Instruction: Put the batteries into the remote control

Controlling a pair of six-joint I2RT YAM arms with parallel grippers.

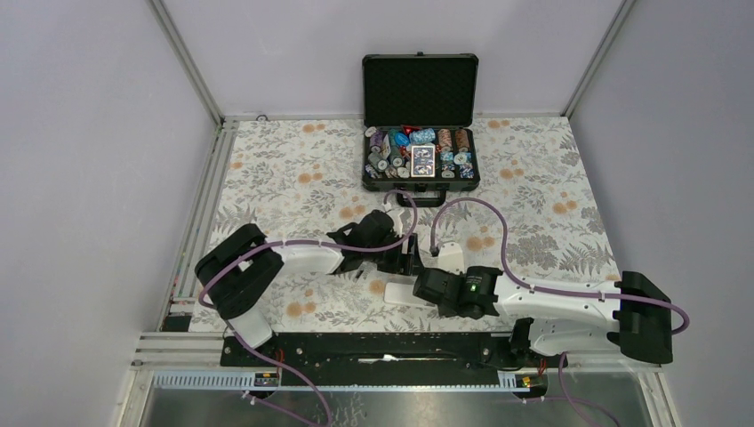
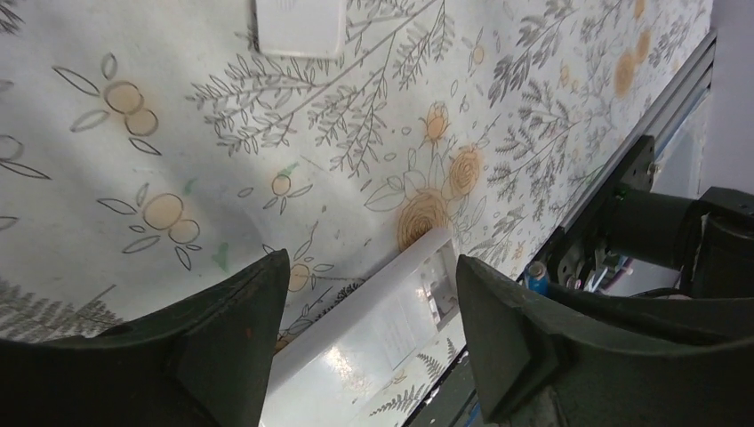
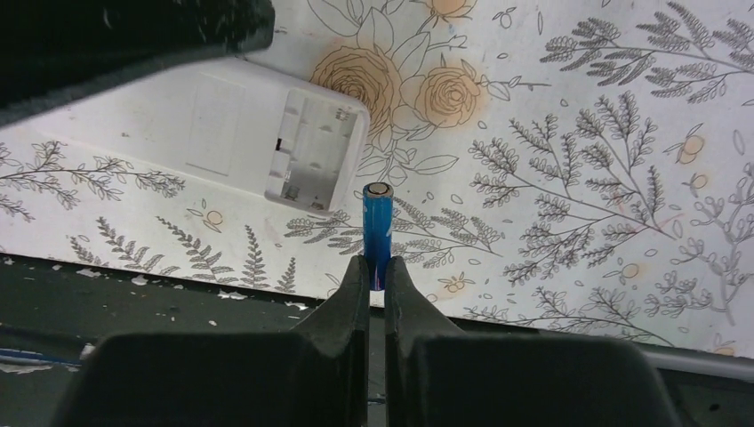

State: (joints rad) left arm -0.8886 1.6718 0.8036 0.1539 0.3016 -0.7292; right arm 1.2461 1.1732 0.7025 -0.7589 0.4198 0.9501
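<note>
**Battery insertion, approach phase.** The right gripper is clamped together on the lower part of a blue battery, which projects forward with its metal cap leading. The remote lies back-up on the tabletop, at 10 o'clock from the battery tip and just apart from it. Its open compartment shows contact springs and no cell inside. The left gripper has its jaws apart, straddling the remote's long edge with a gap on either side, so nothing is gripped. A small white plate, possibly the cover, lies at 12 o'clock in the left wrist view. The chip case stands well apart at 12 o'clock in the top view. The second battery cannot be located.

**Technique (judgement).** The left gripper should steady the remote before contact. The battery should be swung parallel to a bay, one end set against its spring, then the other end pressed down. Polarity marks are too small to read. The main risk is that an unheld remote slides under the push.
</note>
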